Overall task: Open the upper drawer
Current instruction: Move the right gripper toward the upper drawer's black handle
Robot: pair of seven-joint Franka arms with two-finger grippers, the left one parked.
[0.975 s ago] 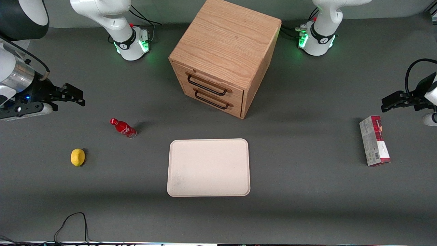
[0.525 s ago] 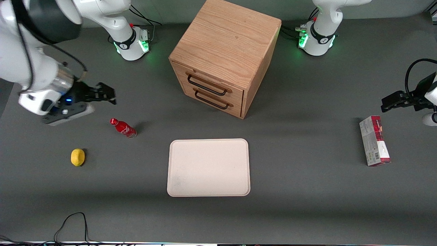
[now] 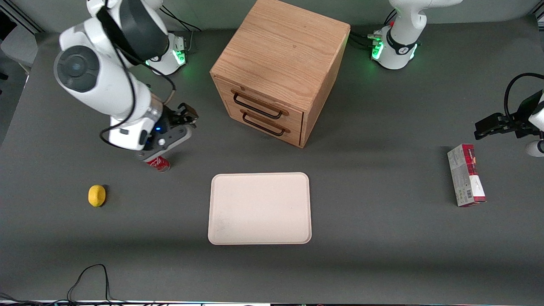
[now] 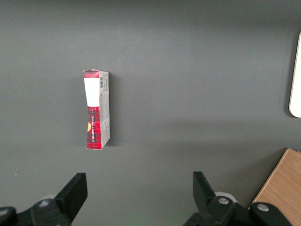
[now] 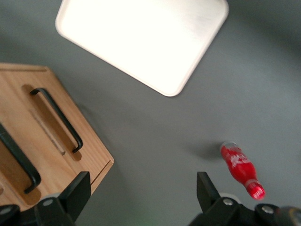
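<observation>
Risks first. Gripper (image 3: 187, 114) hanging over the table high above the red bottle (image 3: 159, 163), fingers spread wide with nothing between them, clearly apart in the right wrist view. Well short of the cabinet (image 3: 280, 51), toward the working arm's end. Bottle almost under the wrist housing: only a large drop in height on the way across could knock it over or send it rolling. Upper drawer (image 3: 259, 102) shut flush, topmost of two in the cabinet front, thin black wire handle (image 3: 257, 106) sitting close above the lower drawer's handle (image 3: 263, 124). Two handles alike and stacked tight, so a low approach could catch the wrong one. Cabinet turned at an angle to the table edge; a pull not squared to the drawer front could bind the drawer or drag the whole box. Wire handle thin, little clearance against the wood, so fingers may slip off or jam against the panel.

Surface and room, along the front view. Lemon (image 3: 97, 195) nearest the working arm's end, nearer the camera than the bottle. Dark grey matte table (image 3: 382, 255), flat, uncluttered. Cream tray (image 3: 259, 208) in front of the drawers, nearer the camera. Red-and-white carton (image 3: 466, 175) toward the parked arm's end. Black cable (image 3: 87, 276) looping at the near table edge.
</observation>
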